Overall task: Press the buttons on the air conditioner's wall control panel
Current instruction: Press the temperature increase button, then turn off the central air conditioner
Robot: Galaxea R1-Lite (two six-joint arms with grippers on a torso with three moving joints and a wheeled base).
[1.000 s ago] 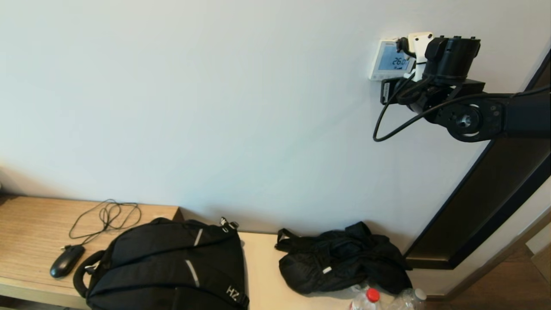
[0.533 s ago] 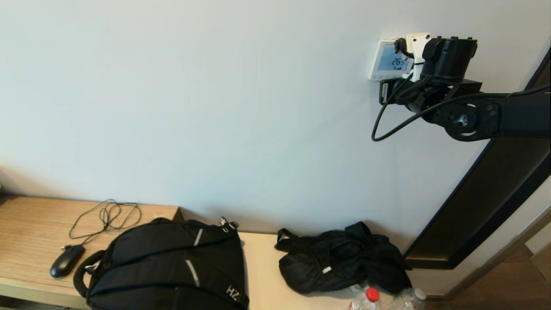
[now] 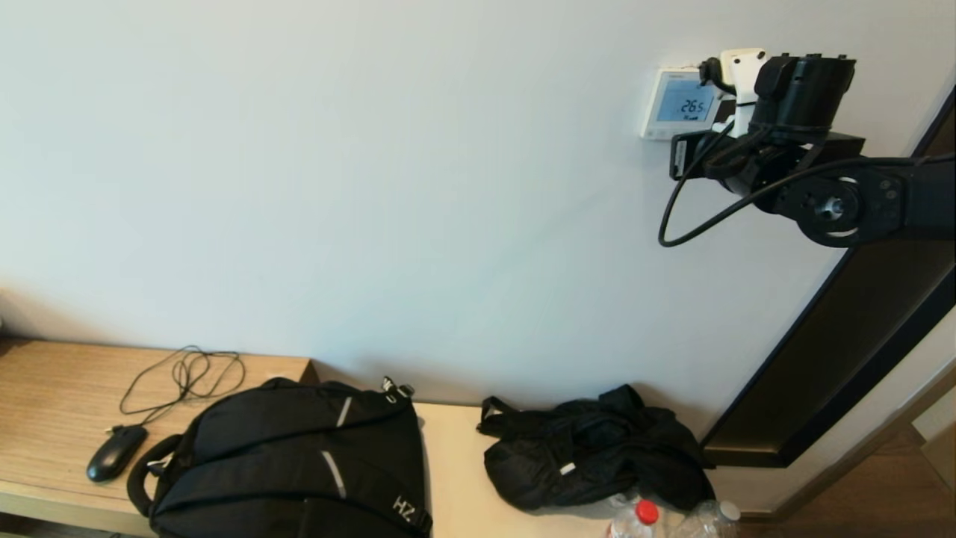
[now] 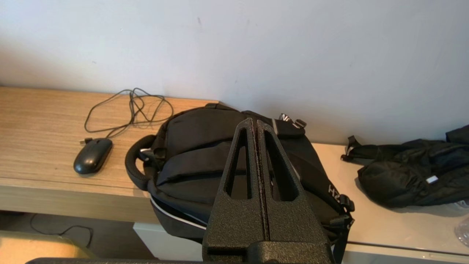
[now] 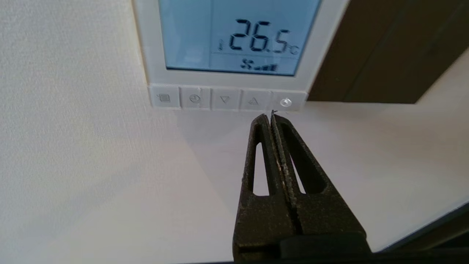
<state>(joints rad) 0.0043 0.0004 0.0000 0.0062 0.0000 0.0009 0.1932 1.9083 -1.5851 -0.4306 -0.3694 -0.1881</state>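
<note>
The white wall control panel [image 3: 676, 103] hangs high on the wall, and its pale blue screen [image 5: 238, 36] reads 26.5. Several pale buttons [image 5: 225, 98] line its lower edge. My right gripper [image 5: 270, 116] is shut and empty. Its tip sits just below the row, between the up-triangle button [image 5: 253, 101] and the last button with a round mark [image 5: 285, 102]. I cannot tell whether it touches the wall. My left gripper [image 4: 255, 123] is shut and empty, parked low above the black backpack [image 4: 205, 154].
A dark brown plate [image 5: 384, 47] adjoins the panel. On the wooden bench [image 3: 52, 396] lies a black mouse [image 3: 114, 453] with its cable; on the cream surface beside it are a black bag [image 3: 590, 456] and two bottles [image 3: 638, 519], and the backpack lies across both. A dark door frame [image 3: 844, 351] slants at the right.
The screen reading went from 26.0 to 26.5. My right arm pushed in toward the panel, then shifted right and away, uncovering the panel's right side.
</note>
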